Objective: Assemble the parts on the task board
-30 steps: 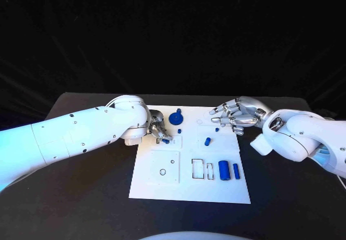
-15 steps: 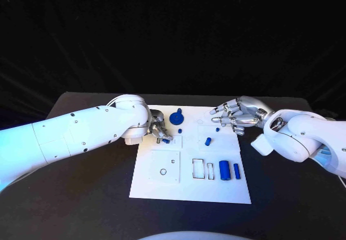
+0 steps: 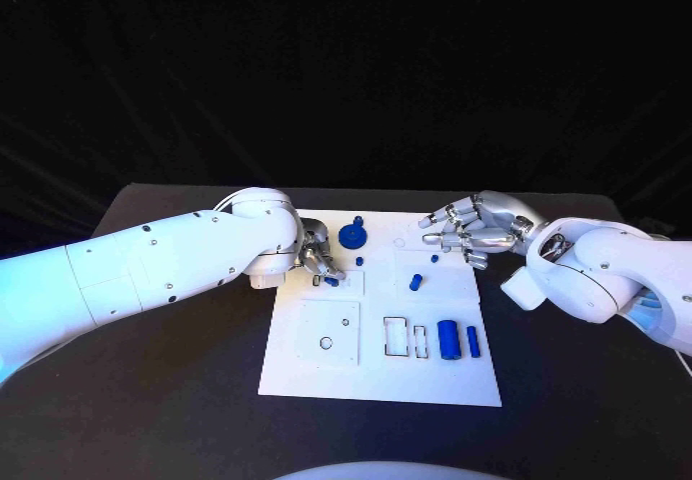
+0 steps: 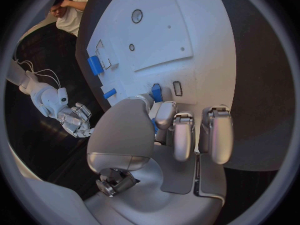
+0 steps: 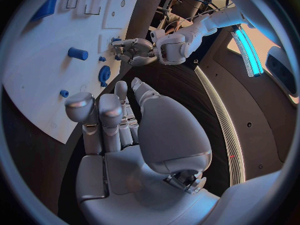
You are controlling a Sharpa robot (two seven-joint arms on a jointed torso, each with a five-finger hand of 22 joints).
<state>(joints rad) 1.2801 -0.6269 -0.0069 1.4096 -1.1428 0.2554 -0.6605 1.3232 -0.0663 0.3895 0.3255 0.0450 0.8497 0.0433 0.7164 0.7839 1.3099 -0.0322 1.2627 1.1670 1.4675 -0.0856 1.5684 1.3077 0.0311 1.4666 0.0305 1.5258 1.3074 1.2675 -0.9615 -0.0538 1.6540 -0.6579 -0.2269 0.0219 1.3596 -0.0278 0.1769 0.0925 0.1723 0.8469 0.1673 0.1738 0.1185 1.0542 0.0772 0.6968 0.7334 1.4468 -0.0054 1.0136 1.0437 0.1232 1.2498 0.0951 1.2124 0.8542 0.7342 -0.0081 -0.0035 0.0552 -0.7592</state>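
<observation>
The white task board (image 3: pixel 303 350) lies in the middle of the black table. My left hand (image 3: pixel 317 262) is over its far left part and pinches a small blue part (image 3: pixel 330 281) between thumb and finger, low over the board; it shows as the small blue part (image 4: pixel 156 92) beside a narrow slot (image 4: pixel 177 88). My right hand (image 3: pixel 469 232) hovers at the board's far right corner, fingers loosely bent, holding nothing. Loose on the board are a round blue piece (image 3: pixel 353 237), a short blue piece (image 3: pixel 415 283), a blue cylinder (image 3: pixel 449 340) and a blue bar (image 3: pixel 473 342).
Two tiny blue pegs (image 3: pixel 359 261) (image 3: pixel 434 258) stand on the far half of the board. Outlined recesses (image 3: pixel 395 336) lie left of the cylinder, and a square plate with a hole (image 3: pixel 326 343) takes up the near left. Bare black table (image 3: pixel 159 380) surrounds the board.
</observation>
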